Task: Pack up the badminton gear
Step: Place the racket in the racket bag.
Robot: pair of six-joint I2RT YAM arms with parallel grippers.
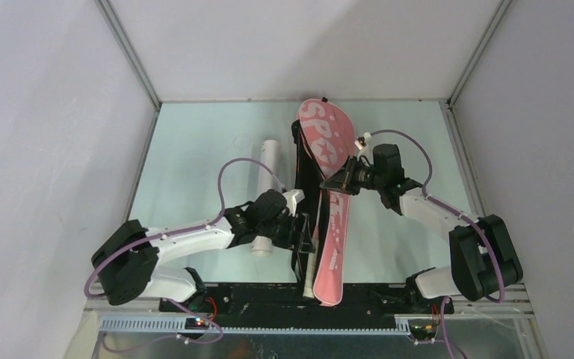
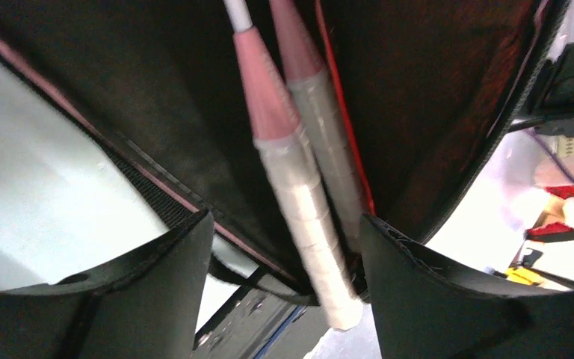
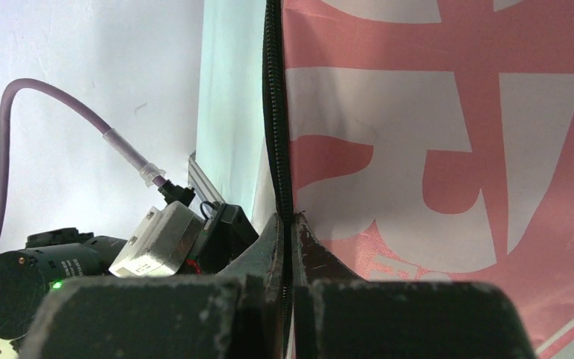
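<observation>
**Seating the rackets: left pincer (image 2: 288, 224) released, right pincer (image 3: 290, 224) clamped on the racket bag (image 1: 333, 217).**

The right pincer's fingers are closed on the bag's black zip edge (image 3: 276, 112), so the pink panel stands up directly ahead of its fingertips. The left pincer's jaws stand spread at the bag mouth. The two white racket handles (image 2: 303, 187) lie between its fingers (image 2: 172, 262) without being gripped, butt ends toward the pincer and shafts running away into the dark lining. The step in hand appears to be pushing the handles fully home. Push along the shaft axis, keep both fingers clear of the zip teeth, and keep the right pincer's pull steady so the mouth does not collapse. The white tube (image 1: 270, 161) lies on the table (image 1: 194, 149) on the left pincer's outer side, not yet packed.
</observation>
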